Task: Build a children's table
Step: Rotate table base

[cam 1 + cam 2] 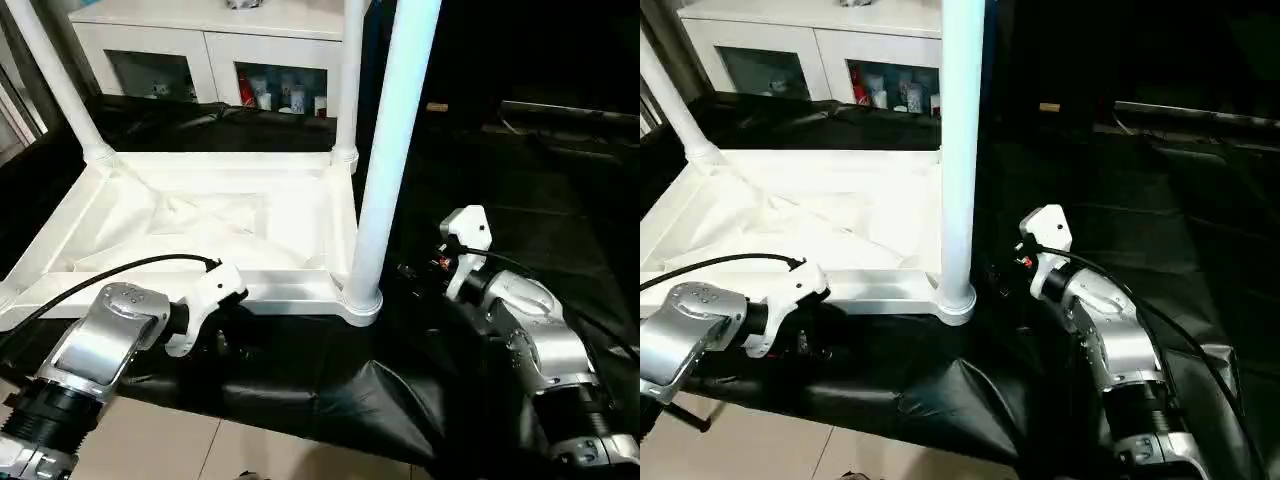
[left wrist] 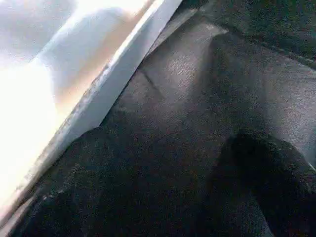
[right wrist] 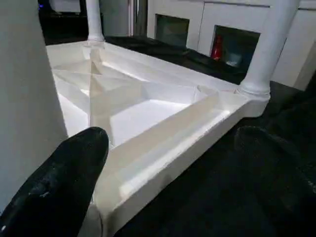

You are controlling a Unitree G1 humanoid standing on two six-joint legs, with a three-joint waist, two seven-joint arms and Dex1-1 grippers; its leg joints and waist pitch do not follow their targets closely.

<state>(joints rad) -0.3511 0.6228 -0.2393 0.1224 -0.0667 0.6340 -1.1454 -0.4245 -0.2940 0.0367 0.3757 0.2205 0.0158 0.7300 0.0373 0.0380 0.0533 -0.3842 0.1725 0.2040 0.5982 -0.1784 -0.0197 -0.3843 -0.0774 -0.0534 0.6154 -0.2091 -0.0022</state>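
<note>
The white children's table top (image 1: 200,215) lies upside down on the black cloth, ribbed underside up. Three legs stand in its sockets: far left leg (image 1: 55,80), far right leg (image 1: 349,80) and near right leg (image 1: 392,150). My left gripper (image 2: 168,168) hovers low over the cloth just in front of the top's near rim (image 2: 113,84), open with nothing between its fingers. Open as well, my right gripper (image 3: 170,138) sits beside the near right leg (image 3: 27,98) and faces the top's right rim (image 3: 197,128). One black finger (image 3: 69,182) is close to that leg.
The black-draped table (image 1: 520,180) stretches to the right and back. A white cabinet with glass doors (image 1: 210,45) stands behind it. The cloth's front edge hangs over a tiled floor (image 1: 150,440). A black cable (image 1: 120,268) runs along my left forearm.
</note>
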